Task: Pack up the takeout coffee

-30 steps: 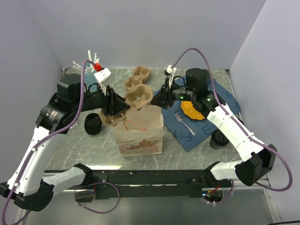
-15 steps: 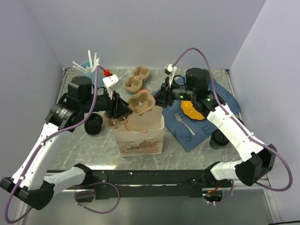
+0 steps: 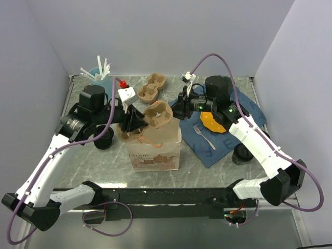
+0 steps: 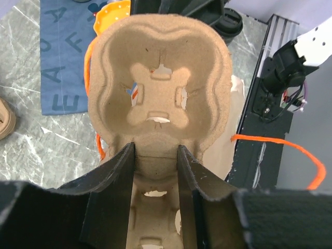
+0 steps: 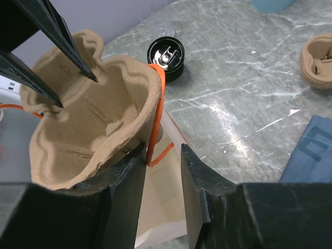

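Left hand [image 4: 155,150] has carried the cup carrier [image 4: 158,78] right, over the paper bag [image 3: 154,150].

Pale lavender walls [image 3: 155,31], grey marbled tabletop [image 3: 104,167] — black front rail [image 3: 171,196]

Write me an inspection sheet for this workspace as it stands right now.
Surface: grey marbled table, no spills seen.
Job's things: takeout coffee stands left of the paper bag, not packed; pulp carrier held over the bag's mouth.
Clutter: second carrier, blue cloth with fork, cup of sticks, another black cup by the cloth.
Grippers: left gripper clamps the pulp carrier; right gripper has its jaws apart astride the bag's orange handle.
Cables: purple cables loop above both arms.
Surroundings: plain walls, nothing seen on them.
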Motion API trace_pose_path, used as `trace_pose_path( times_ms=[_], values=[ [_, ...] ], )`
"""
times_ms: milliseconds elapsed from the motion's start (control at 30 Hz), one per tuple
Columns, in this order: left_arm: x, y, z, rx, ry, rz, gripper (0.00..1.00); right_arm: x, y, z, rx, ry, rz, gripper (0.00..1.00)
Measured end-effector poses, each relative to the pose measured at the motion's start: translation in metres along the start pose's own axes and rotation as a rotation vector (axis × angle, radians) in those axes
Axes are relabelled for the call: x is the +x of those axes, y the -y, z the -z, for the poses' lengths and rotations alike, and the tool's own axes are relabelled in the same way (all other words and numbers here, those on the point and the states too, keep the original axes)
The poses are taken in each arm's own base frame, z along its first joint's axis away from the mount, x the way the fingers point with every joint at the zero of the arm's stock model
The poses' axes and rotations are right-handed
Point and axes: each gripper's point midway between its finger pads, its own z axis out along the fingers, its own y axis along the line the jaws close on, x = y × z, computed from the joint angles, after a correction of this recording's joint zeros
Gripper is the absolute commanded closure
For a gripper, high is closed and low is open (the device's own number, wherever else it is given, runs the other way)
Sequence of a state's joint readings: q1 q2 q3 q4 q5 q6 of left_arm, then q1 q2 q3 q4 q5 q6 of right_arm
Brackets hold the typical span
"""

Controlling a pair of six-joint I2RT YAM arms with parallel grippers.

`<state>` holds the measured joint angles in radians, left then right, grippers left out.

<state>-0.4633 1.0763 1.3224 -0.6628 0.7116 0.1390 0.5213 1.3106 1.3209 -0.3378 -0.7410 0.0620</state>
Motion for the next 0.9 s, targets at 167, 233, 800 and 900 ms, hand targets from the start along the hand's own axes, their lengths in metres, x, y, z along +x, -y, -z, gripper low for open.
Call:
trace_pose_path(
  times_ms=[167,233,800,900],
  values=[
    [0.0093,-0.002,-0.0041,0.009,-0.013,-0.015,0.64,0.0019,0.001,0.0005,0.009,-0.007,-0.007,0.6],
    [0.0095,-0.0027,-0.0044,0.01,-0.014,-0.027,0.64,0.0026,0.0016,0.0007,0.013,-0.009,-0.01,0.6],
    [0.0067,0.0011,-0.0087,0.067,0.015,-0.079,0.64,0.0053,0.0025,0.0009,0.028,-0.019,-0.039,0.6],
    [0.009,0.0017,-0.0112,0.081,0.015,-0.08,0.65,0.0065,0.004,0.0012,0.038,-0.023,-0.048,0.55]
  ],
)
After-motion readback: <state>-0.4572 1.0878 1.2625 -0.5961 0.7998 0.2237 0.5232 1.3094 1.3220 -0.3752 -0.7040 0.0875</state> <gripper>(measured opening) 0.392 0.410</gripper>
